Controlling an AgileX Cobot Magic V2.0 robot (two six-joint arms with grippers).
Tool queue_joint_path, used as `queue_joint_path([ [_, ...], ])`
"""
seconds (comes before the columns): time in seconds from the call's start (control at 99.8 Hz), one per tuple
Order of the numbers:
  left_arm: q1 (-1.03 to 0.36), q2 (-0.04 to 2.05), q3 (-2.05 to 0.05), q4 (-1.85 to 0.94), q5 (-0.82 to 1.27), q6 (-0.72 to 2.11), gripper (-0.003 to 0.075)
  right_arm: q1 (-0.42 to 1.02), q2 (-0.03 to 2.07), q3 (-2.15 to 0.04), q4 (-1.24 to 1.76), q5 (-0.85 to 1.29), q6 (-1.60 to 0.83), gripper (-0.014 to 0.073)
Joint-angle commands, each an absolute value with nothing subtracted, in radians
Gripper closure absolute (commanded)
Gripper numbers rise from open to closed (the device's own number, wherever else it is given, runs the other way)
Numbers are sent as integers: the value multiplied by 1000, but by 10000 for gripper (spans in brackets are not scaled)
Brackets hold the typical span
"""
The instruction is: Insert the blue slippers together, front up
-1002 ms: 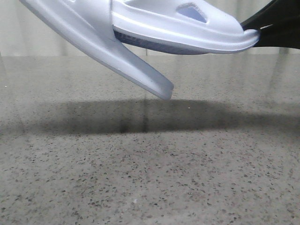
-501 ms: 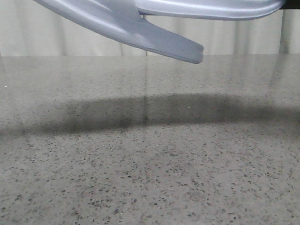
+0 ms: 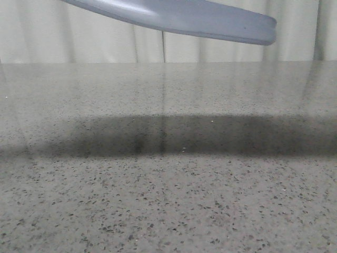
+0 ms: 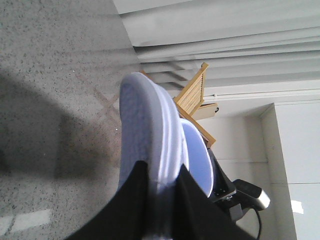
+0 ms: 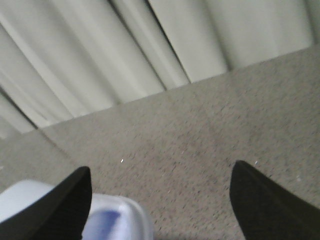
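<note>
The right gripper (image 5: 162, 200) has its jaws spread wide over the speckled counter (image 5: 210, 125). A pale slipper (image 5: 117, 222) shows beside one finger; curtains (image 5: 100, 55) hang behind.

We see a speckled grey stone-look table (image 3: 168, 211) filling most of the front view, with a broad dark shadow (image 3: 200, 134) lying across its middle. Behind its far edge hang pale pleated curtains (image 3: 79, 37). In the left wrist view, a light wooden slatted frame (image 4: 196, 92) stands beyond the table's edge, with white wall panels (image 4: 295, 150) behind it.
</note>
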State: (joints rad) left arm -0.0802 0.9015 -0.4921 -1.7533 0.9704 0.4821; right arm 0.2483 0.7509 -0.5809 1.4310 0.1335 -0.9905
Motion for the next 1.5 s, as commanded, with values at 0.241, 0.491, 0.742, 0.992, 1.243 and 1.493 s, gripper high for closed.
queue_joint_path([
  [0.241,-90,911,-520,-1825,947,509,704,250,647,-619,1422,-32,-1010,83],
  [0.491,-90,1045,-520,-1848,996,584,704,250,644,-619,1422,-11,-1010,83],
  [0.742,-90,1188,-520,-1860,1030,660,704,250,644,-619,1422,8,-1010,83],
  [0.992,-136,1305,-520,-1860,1050,711,704,250,644,-619,1422,19,-1010,83],
  [1.243,-151,1311,-520,-1860,998,725,701,250,644,-619,1422,19,-1010,83],
  [1.493,-151,1311,-520,-1860,977,765,449,250,644,-619,1422,19,-1010,83],
])
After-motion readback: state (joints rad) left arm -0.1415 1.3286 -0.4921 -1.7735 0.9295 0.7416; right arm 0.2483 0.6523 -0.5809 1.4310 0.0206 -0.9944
